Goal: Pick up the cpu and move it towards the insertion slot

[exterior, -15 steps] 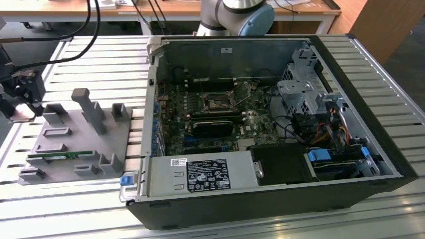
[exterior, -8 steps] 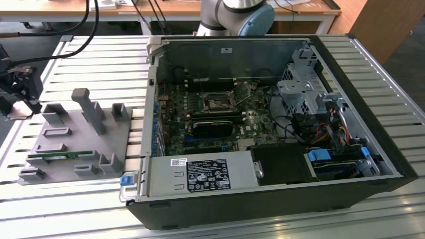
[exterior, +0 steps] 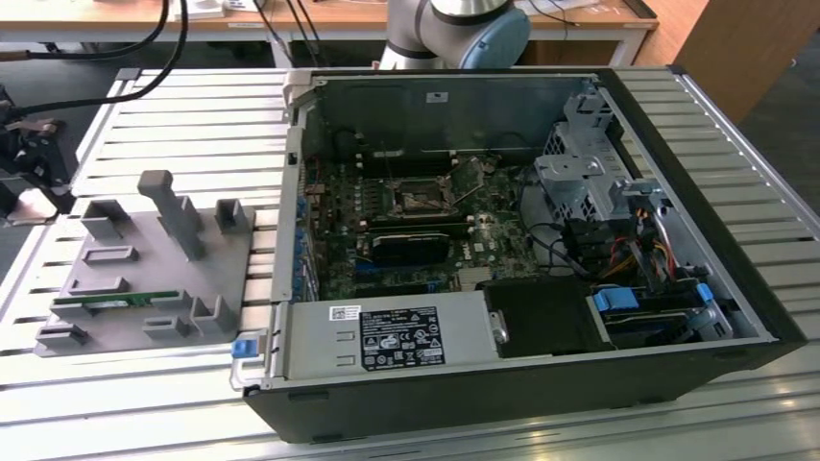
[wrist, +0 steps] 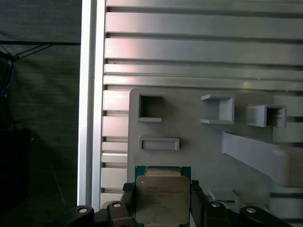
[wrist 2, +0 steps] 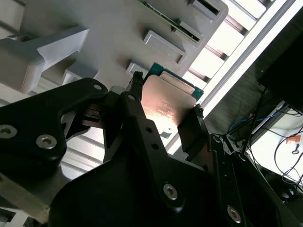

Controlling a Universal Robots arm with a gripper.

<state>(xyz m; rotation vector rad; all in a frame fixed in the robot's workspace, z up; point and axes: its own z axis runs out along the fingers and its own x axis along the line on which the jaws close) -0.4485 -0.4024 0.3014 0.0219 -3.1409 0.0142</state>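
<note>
The cpu (wrist 2: 168,101) is a flat square chip with a shiny metal top and a green rim. It sits between the two black fingers of my gripper (wrist 2: 165,108), which is shut on its opposite edges. In the first wrist view the cpu (wrist: 162,198) hangs in the gripper (wrist: 162,202) over a corner of the grey fixture plate (wrist: 199,146). In the exterior view my gripper (exterior: 33,158) is at the far left edge, beside the fixture plate (exterior: 141,279). The insertion slot (exterior: 420,200) is a dark square socket in a silver bracket on the motherboard, well off to the exterior view's right.
The open black computer case (exterior: 513,384) holds the motherboard, a black block (exterior: 410,245), a drive cage (exterior: 583,182) and cables. The fixture carries grey upright holders (exterior: 173,211) and a green memory stick (exterior: 115,301). The slatted aluminium table (exterior: 192,134) ends close beside the fixture.
</note>
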